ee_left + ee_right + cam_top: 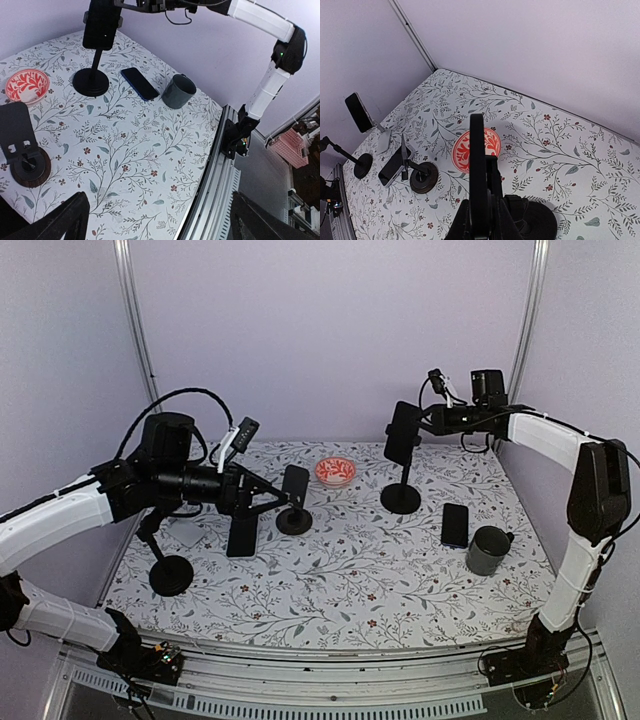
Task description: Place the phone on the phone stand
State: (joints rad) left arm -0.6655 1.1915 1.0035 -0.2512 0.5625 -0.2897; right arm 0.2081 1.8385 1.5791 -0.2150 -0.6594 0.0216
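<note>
Your top camera looks down from behind the arm bases over the table [330, 580]. Your left wrist view faces the right arm [260, 20], and your right wrist view looks leftward from high up. All three share the red bowl [335, 471] and the tall phone stand [401, 495].

left arm [50, 520] white, black joints | right arm [545, 440] alike | black cables [170, 395]
</note>
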